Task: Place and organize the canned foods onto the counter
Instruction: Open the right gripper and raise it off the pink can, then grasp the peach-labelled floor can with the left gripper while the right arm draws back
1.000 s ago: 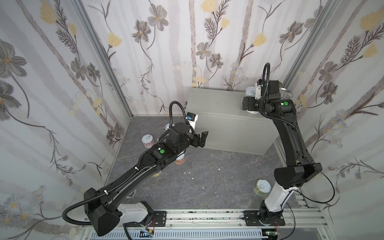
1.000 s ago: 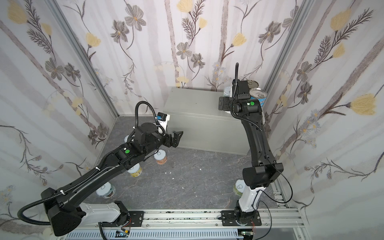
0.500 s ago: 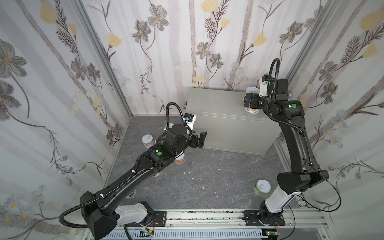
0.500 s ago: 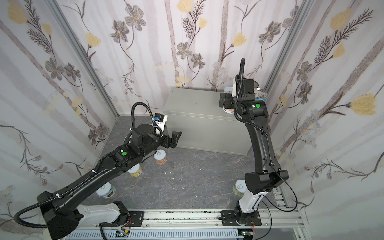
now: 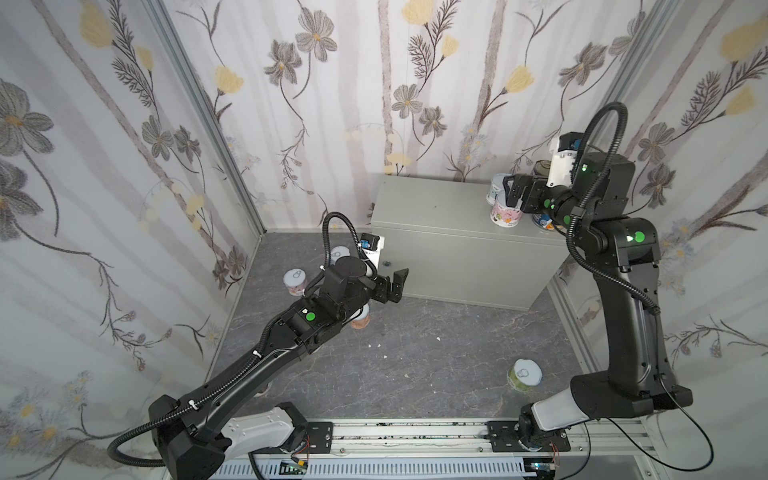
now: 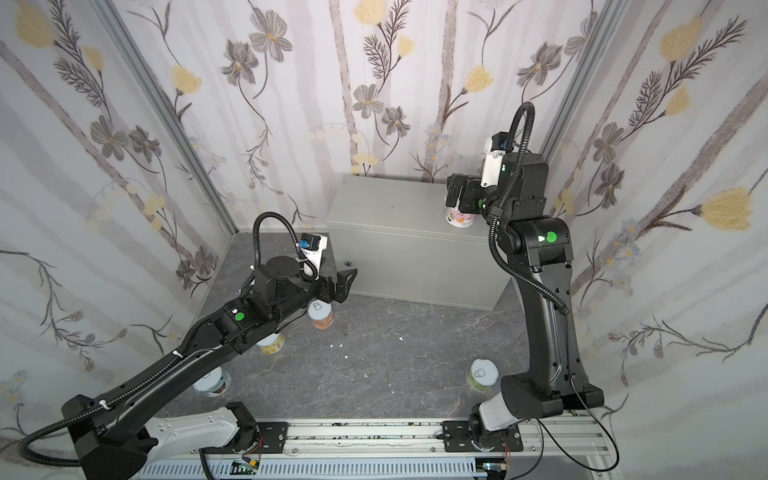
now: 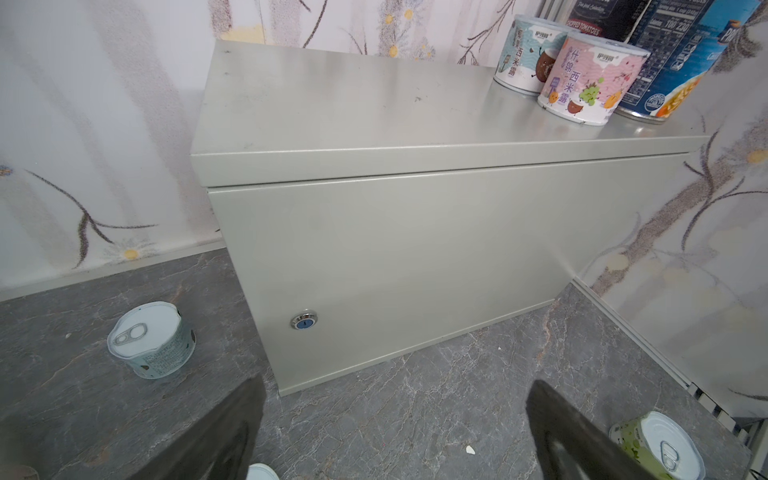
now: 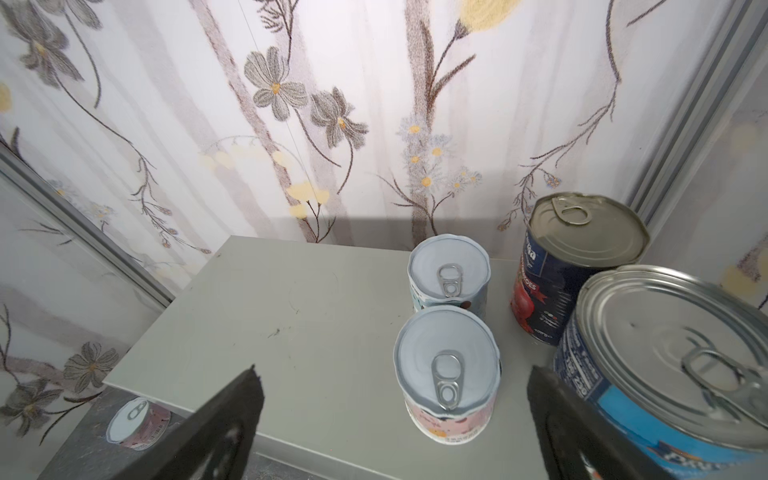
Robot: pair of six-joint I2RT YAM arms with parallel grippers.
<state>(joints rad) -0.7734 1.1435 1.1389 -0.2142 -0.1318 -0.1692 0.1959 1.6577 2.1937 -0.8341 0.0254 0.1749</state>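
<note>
The counter (image 5: pixel 436 208) (image 6: pixel 395 208) carries a pink can (image 5: pixel 505 216) (image 8: pixel 446 374), a pale teal can (image 8: pixel 449 272) behind it, a navy-and-red can (image 8: pixel 573 266) and a blue soup can (image 8: pixel 673 365). Just above the pink can my right gripper (image 5: pixel 511 193) (image 8: pixel 395 374) hangs open, its fingers clear of the can. My left gripper (image 5: pixel 395 282) (image 7: pixel 395 390) is open and empty over the floor, in front of the counter's lock (image 7: pixel 303 321). On the floor stand an orange can (image 6: pixel 320 314), a yellow can (image 6: pixel 271 343) and a green can (image 5: pixel 524 374).
More cans stand on the dark marbled floor: a teal can (image 7: pixel 151 338) by the counter's left end, a pinkish can (image 5: pixel 296 282) near the left wall and another (image 6: pixel 212 382) partly under my left arm. Flowered walls close in the back and both sides.
My right gripper has opened a little wider and drawn up and back from the pink can, which stays on the counter. The left gripper has drifted slightly back to the left.
</note>
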